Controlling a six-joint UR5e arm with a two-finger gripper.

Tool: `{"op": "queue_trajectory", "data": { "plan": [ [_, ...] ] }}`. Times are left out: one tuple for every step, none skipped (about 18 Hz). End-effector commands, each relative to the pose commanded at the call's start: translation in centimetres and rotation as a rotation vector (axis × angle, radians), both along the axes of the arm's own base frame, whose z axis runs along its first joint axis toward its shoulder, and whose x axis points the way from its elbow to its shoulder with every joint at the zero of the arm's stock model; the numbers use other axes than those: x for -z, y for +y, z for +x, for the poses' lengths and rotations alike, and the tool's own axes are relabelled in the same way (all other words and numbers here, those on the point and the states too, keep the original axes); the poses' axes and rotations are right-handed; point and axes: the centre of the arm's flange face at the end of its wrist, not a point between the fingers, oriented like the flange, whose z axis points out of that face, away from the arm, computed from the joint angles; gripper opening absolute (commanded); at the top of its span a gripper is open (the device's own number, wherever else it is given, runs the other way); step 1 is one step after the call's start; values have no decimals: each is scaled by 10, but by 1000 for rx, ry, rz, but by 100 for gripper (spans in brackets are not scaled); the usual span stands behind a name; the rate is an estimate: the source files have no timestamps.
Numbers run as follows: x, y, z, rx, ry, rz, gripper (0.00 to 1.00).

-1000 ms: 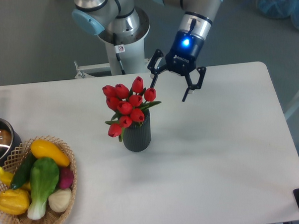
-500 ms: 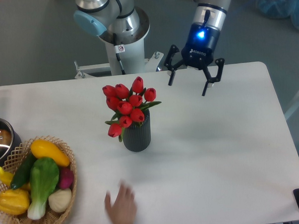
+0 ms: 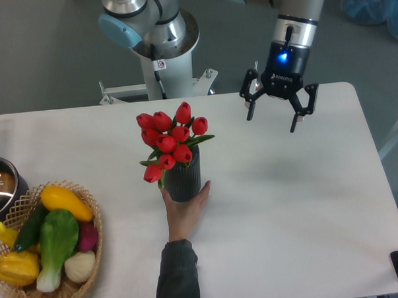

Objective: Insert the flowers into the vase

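Red tulips (image 3: 168,142) stand in the ribbed dark vase (image 3: 182,178) – a person's hand (image 3: 185,206) cups its base; the robot hand (image 3: 272,119) hangs open, empty, at two o'clock.

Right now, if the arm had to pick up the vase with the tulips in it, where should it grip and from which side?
Grip the vase on its ribbed lower body, fingers closing horizontally from the right. The flowers cover the mouth, ruling out a top approach, and a person's hand holds the front base. The gripper is open, up right.
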Motion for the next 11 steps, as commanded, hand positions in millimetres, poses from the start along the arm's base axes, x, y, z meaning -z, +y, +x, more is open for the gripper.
{"op": "queue_trajectory", "data": {
  "plan": [
    [3,1,-2,19,16,-31,100],
    [8,6,-4,48,30,-63,100],
    [12,9,-7,73,45,-103,100],
    [18,12,-9,90,52,-140,100],
    [21,13,-12,98,58,-166,100],
    [24,15,-16,99,58,-184,100],
    [26,19,-17,107,59,-200,100],
    [29,22,-20,111,62,-220,100],
    [30,24,-24,112,69,-249,100],
    [33,31,-27,123,76,-281,100],
    [35,39,-30,135,86,-306,100]
  ]
}}
